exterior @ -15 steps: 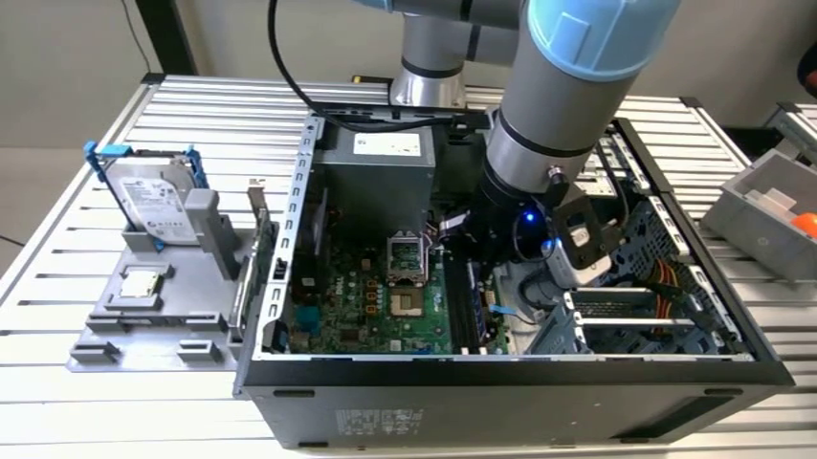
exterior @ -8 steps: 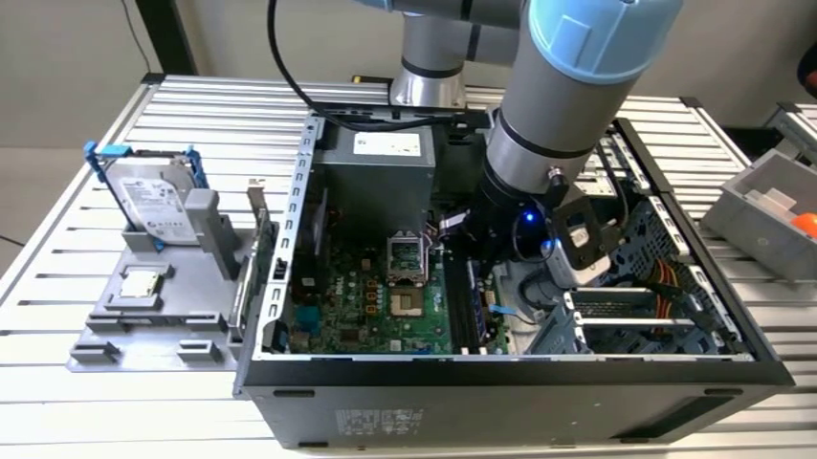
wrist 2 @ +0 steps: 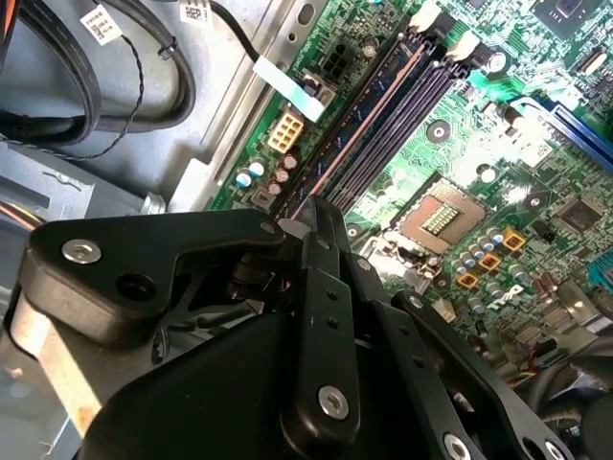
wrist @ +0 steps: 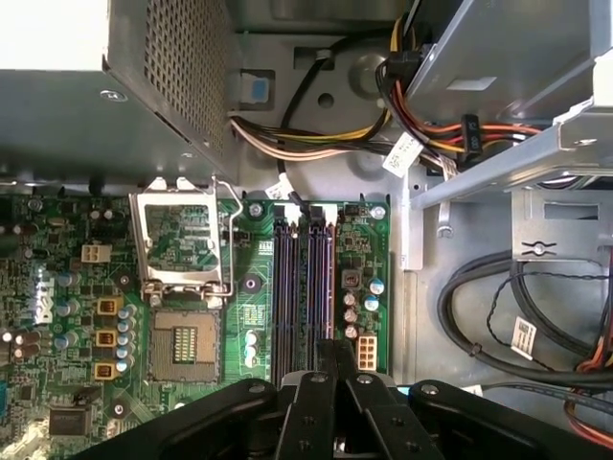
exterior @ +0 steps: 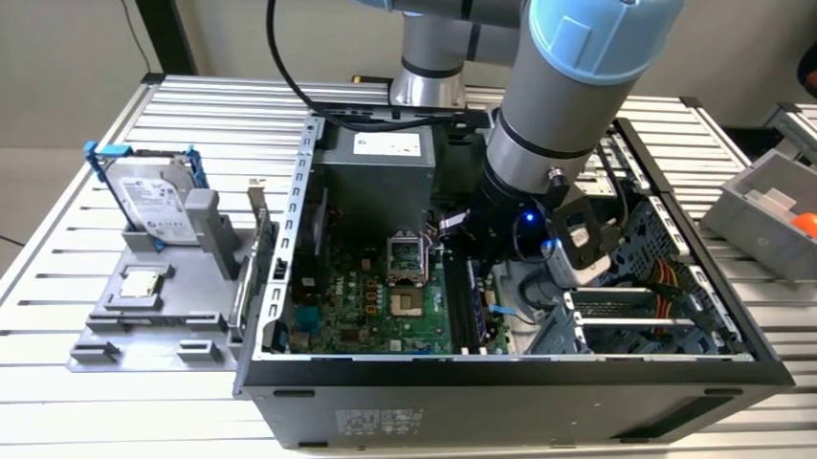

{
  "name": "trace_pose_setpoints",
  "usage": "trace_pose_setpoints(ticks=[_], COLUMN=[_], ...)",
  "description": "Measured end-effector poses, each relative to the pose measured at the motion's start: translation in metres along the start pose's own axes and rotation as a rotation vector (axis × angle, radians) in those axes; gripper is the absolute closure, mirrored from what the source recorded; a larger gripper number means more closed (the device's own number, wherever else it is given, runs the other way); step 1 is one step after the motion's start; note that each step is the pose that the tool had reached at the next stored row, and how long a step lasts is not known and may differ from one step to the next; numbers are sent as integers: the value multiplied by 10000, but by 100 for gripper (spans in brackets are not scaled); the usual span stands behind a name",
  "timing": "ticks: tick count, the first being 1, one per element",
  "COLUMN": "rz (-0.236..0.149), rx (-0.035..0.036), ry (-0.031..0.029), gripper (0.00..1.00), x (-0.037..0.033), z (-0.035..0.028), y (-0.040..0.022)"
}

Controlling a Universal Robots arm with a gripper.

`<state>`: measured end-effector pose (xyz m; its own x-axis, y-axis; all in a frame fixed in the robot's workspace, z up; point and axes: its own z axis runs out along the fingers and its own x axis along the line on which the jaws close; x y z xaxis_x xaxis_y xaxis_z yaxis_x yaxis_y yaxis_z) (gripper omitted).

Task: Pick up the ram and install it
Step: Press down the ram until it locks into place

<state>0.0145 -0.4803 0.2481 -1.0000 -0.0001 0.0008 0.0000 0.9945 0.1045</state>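
Now the gripper [wrist: 335, 359] hangs low inside the open computer case [exterior: 511, 368], fingers shut and pressing on one end of the ram [wrist 2: 359, 134], which stands edge-on in its memory slot [wrist: 305, 287]. Seating looks under way; pressing home calls for exact alignment with one slot.

Even, diffuse overhead lighting. Case interior [exterior: 383, 191] shadowed beneath the arm. Glare washes out small patches of the motherboard [wrist 2: 498, 144] in the second wrist view; near linkage soft.
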Motion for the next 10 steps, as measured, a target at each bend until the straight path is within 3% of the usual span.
trace_pose_setpoints(ticks=[10], rz=[-143], rx=[0], ry=[16], gripper=[100], x=[0], z=[0], y=[0])
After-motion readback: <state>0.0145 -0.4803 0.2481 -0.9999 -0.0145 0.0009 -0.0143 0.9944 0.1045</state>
